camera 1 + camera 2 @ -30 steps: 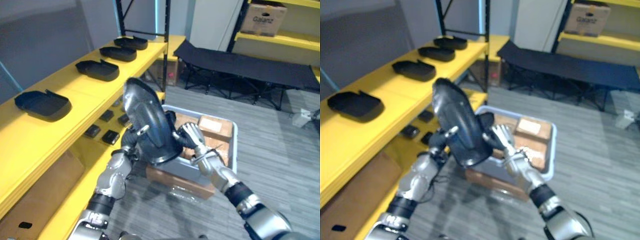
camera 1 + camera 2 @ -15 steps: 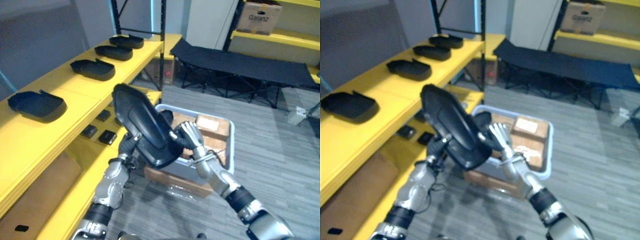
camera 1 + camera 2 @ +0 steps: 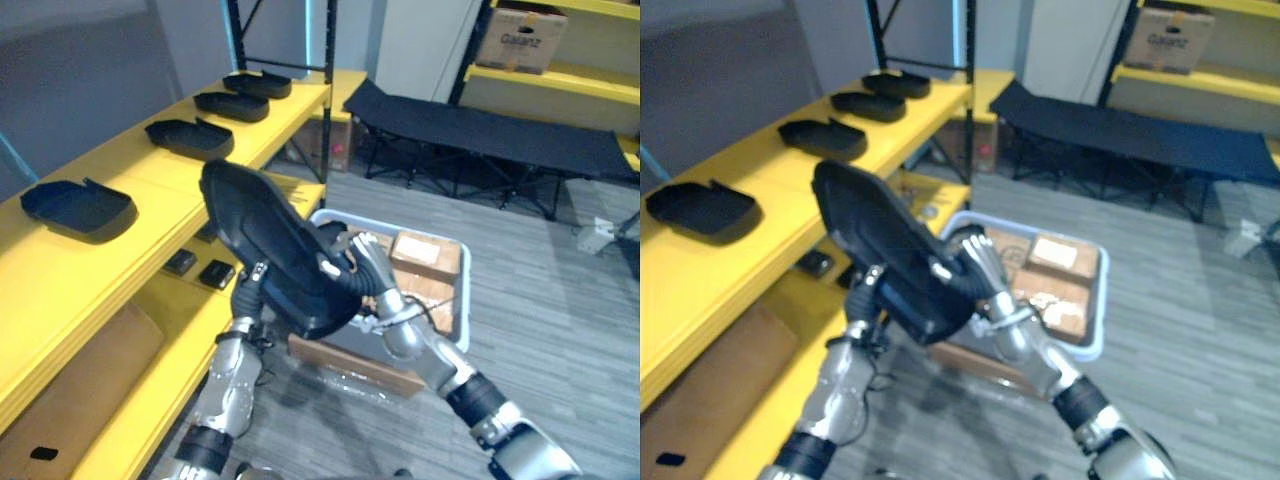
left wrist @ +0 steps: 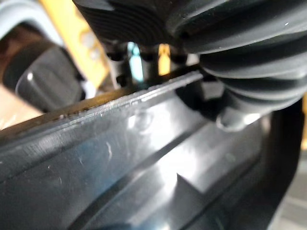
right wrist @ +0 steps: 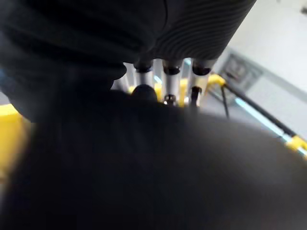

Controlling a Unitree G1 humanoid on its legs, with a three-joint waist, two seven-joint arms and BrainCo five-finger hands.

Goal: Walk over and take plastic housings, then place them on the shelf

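I hold a large black plastic housing tilted in the air beside the yellow shelf. My left hand is under its lower edge; in the left wrist view the thumb presses the inner face of the housing while the fingers reach past the rim. My right hand rests on the housing's right side, and its fingers run straight along the dark shell. Several more black housings lie in a row on the shelf top.
A grey bin with cardboard boxes stands on the floor behind the housing. Small black parts lie on the lower yellow shelf. A black rack post rises at the shelf's far end. A black folding cot stands further back.
The housing has tipped over to the left, toward the shelf, and lies flatter. My right hand's fingers have straightened out against it. The left hand keeps its hold.
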